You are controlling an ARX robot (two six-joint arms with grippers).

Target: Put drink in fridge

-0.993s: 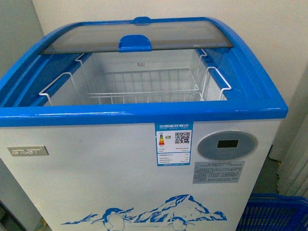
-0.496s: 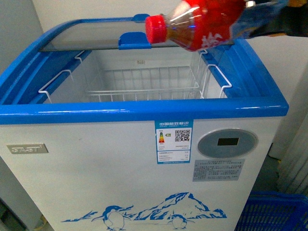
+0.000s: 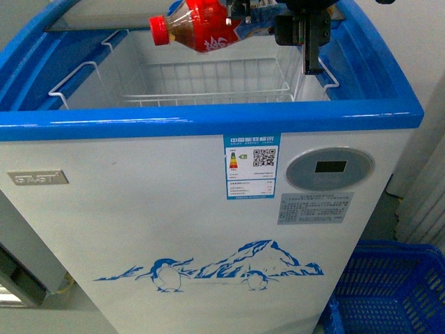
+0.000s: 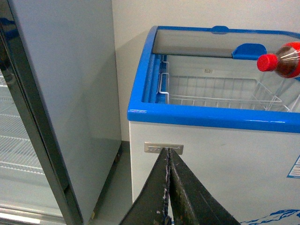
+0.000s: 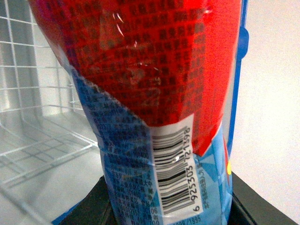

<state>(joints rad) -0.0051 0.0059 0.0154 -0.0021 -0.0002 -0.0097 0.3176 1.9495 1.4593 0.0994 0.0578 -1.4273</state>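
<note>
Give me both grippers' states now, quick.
Left gripper: shut, holding nothing.
Right gripper: shut on the drink, above the open fridge.

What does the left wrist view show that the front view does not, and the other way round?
Only the left wrist view: the grey upright cabinet beside the fridge, and the shut left gripper. Only the front view: the round display panel, the penguin drawing, the blue crate on the floor. Both: the fridge's blue rim, its white wire basket, and the drink held on its side over the opening.
</note>
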